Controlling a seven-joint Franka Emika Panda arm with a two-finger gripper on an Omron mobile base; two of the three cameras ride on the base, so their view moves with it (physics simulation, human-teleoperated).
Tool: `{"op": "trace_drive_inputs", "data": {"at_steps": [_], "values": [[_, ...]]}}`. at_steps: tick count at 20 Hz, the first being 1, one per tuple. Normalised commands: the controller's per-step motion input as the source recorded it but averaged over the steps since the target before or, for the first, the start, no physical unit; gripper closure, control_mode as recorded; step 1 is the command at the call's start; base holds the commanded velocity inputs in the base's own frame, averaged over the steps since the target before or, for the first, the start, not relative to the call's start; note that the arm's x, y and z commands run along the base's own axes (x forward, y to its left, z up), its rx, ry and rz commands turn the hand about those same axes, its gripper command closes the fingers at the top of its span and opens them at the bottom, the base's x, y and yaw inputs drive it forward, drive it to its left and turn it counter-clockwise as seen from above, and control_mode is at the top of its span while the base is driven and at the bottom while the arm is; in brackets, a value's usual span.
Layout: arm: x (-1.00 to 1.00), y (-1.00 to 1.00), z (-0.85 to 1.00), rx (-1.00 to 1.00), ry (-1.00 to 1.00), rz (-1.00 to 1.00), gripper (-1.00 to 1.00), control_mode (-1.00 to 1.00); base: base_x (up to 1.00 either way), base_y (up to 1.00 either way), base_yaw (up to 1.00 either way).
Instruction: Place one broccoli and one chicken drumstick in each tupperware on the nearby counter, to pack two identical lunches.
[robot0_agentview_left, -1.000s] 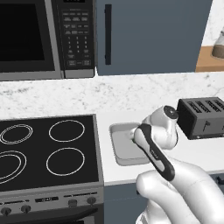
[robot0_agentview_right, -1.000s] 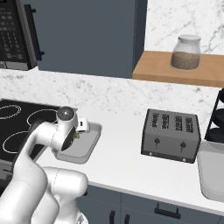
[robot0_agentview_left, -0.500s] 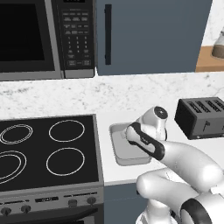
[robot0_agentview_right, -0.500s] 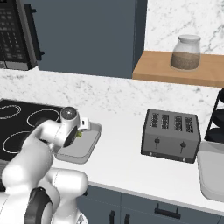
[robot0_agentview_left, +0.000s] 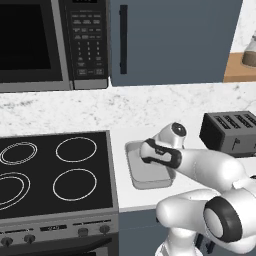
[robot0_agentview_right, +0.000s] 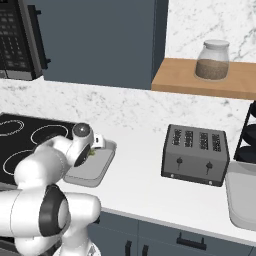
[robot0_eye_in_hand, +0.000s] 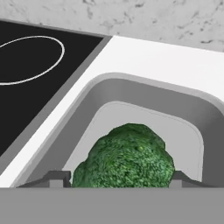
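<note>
Broccoli, one bumpy dark-green floret (robot0_eye_in_hand: 127, 158), sits clamped between my gripper's (robot0_eye_in_hand: 116, 178) jaws, now lowered inside the shallow light-grey tupperware (robot0_eye_in_hand: 144, 89) beside the counter's stovetop edge, ready for release.

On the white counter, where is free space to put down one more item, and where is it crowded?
Bare white countertop lies between the shallow light-grey tupperware beside the black stovetop and the grey slotted toaster, and along the front edge before the toaster. It is crowded at that tupperware: the green broccoli floret sits between the fingers there.
</note>
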Motion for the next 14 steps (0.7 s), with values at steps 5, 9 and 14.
{"op": "trace_drive_inputs", "data": {"at_steps": [5,9,14], "values": [[0.04,0.08,0.11,0.00,0.00,0.00,-1.00,-1.00,0.00,0.00,0.00],[0.00,-0.04,0.44,0.00,0.00,-0.01,-1.00,-1.00,0.00,0.00,0.00],[-0.58,-0.17,0.78,0.00,-0.06,-0.04,-1.00,-1.00,0.00,0.00,0.00]]}}
